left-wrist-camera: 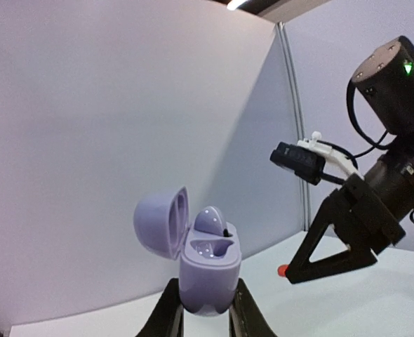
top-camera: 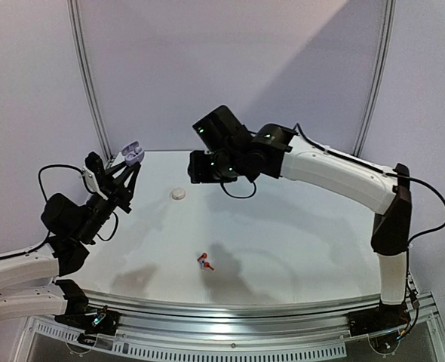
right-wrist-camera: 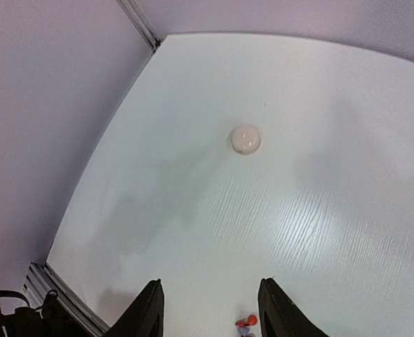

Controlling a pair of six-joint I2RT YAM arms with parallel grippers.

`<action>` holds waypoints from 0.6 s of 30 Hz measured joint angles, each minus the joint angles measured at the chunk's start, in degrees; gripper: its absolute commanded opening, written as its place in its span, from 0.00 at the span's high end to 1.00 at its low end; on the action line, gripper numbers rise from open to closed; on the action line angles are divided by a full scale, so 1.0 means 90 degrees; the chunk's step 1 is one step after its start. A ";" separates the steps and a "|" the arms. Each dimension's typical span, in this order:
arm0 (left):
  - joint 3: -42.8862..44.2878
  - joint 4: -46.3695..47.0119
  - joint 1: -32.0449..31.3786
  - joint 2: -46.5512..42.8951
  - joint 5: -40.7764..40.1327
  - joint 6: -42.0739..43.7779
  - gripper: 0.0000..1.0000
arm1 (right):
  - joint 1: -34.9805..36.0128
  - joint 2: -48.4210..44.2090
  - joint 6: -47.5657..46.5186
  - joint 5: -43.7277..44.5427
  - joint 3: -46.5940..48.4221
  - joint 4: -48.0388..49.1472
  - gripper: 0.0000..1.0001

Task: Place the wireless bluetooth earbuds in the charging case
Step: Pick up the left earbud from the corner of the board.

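1 lavender case (left-wrist-camera: pixel 207 270), lid open, 1 earbud (left-wrist-camera: pixel 208 219) inside, clamped in left pincer (left-wrist-camera: pixel 205 298). 1 white case (right-wrist-camera: pixel 245 140) on counter (right-wrist-camera: pixel 333 175); 2 red earbuds (right-wrist-camera: pixel 246 321) well apart from it. Raised near it: right pincer (right-wrist-camera: pixel 210 309), half-wide, empty.

I see a white table (top-camera: pixel 298 226) with an aluminium rail (top-camera: pixel 245 308) along its near edge, 2 metal uprights (top-camera: pixel 89 83) and plain pale walls (top-camera: pixel 230 60) behind.

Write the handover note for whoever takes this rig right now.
Left gripper: shut on the lavender case, held up with its lid open. One lavender bud seems seated; the second well looks empty.
Right gripper: open and empty, above the table.
Red-orange earbuds lie loose on the table; the white case sits nearby and looks closed.
Left to do: seat the loose buds. No other buds are in view.
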 measured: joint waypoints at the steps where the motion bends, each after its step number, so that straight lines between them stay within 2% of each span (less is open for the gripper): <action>1: 0.0051 -0.0299 0.0015 -0.0090 -0.0039 -0.0029 1.00 | 0.0007 0.0189 0.0063 -0.0119 0.0160 -0.0194 0.53; 9: 0.0160 -0.1894 0.0078 -0.0845 -0.0032 -0.0330 1.00 | 0.0092 0.1566 0.0342 -0.1241 0.0454 -0.1642 0.51; 18: 0.0068 -0.2030 0.0211 -0.1253 0.0328 -0.0425 1.00 | 0.0175 0.1848 0.0408 -0.1817 0.0639 -0.2314 0.55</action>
